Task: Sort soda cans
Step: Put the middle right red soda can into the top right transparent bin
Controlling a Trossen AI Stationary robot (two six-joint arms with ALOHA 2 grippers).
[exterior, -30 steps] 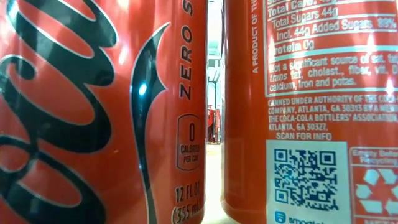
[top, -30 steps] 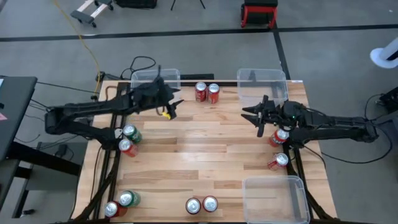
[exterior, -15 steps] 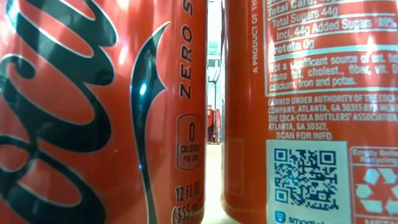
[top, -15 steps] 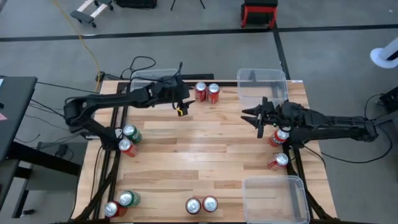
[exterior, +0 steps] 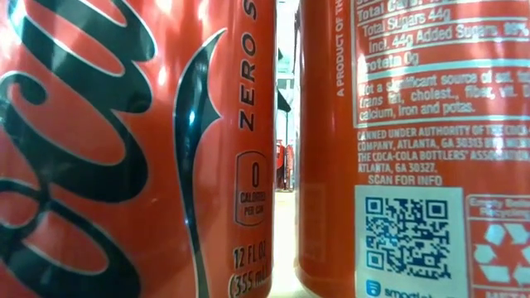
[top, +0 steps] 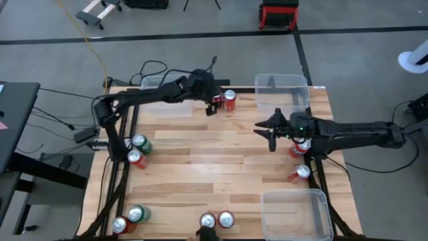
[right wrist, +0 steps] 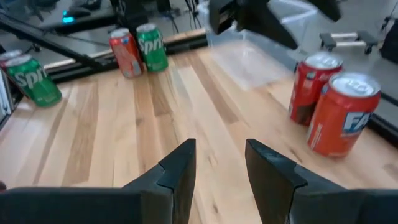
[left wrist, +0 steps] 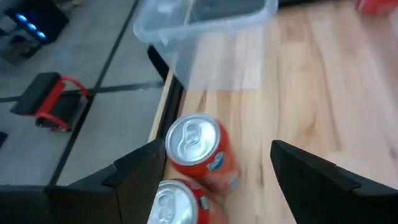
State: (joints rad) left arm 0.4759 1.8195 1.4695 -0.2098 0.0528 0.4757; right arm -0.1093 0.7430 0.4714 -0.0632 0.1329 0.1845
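Our left gripper (top: 211, 107) has swung across from the far-left bin (top: 167, 82) to the red pair of cans (top: 229, 100) at the table's far edge, and its fingers (left wrist: 311, 180) now stand spread with a can top (left wrist: 189, 138) between them, nothing gripped yet. We judge a pick is about to start. Our right gripper (top: 270, 130) has crept toward mid-table, fingers partly apart and empty, two cans (top: 298, 148) beside its arm.

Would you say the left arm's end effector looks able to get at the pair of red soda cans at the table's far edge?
Probably yes: the left end effector hangs right at the pair of red soda cans, fingers spread wide, with nothing in between.
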